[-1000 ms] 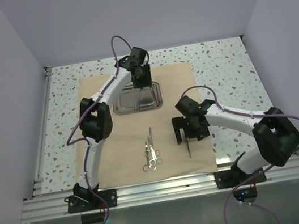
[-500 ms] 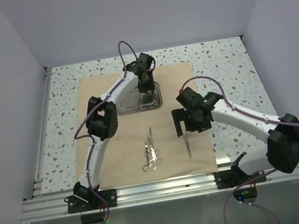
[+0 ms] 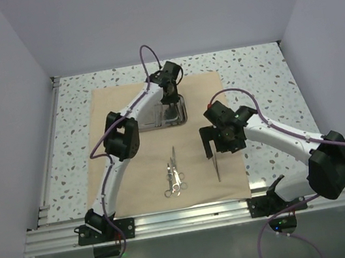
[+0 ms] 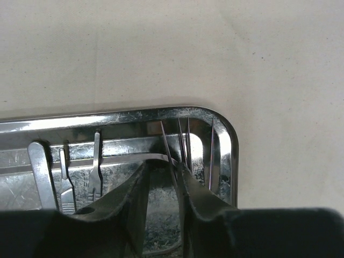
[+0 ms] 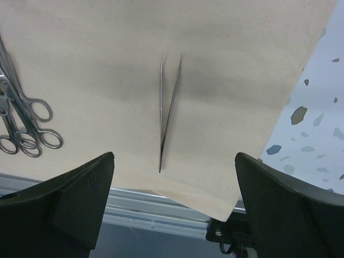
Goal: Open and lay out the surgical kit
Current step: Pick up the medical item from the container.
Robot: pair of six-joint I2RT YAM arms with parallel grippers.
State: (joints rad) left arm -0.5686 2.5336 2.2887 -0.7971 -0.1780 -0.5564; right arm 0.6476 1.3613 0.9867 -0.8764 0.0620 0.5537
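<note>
The tan cloth [image 3: 133,169] lies spread flat on the table. The steel tray [image 3: 147,118] sits on its far half, also in the left wrist view [image 4: 107,115], with several thin instruments [image 4: 95,169] inside. My left gripper [image 3: 169,103] is down in the tray's right end [image 4: 162,167]. Its fingers [image 4: 134,193] stand a narrow gap apart around a thin silver rod [image 4: 171,156]. My right gripper [image 3: 218,142] hangs wide open and empty [image 5: 173,159] above tweezers [image 5: 169,107] lying on the cloth [image 3: 218,169]. Ring-handled scissors and forceps [image 3: 174,176] lie mid-cloth [image 5: 24,121].
The speckled table [image 3: 264,80] surrounds the cloth. An aluminium rail [image 3: 193,215] runs along the near edge, just past the cloth's front right corner [image 5: 231,201]. Walls close in the left, right and back.
My left gripper has lowered into the tray's right end. My right gripper has drawn back a little from the tweezers, which stay on the cloth.
</note>
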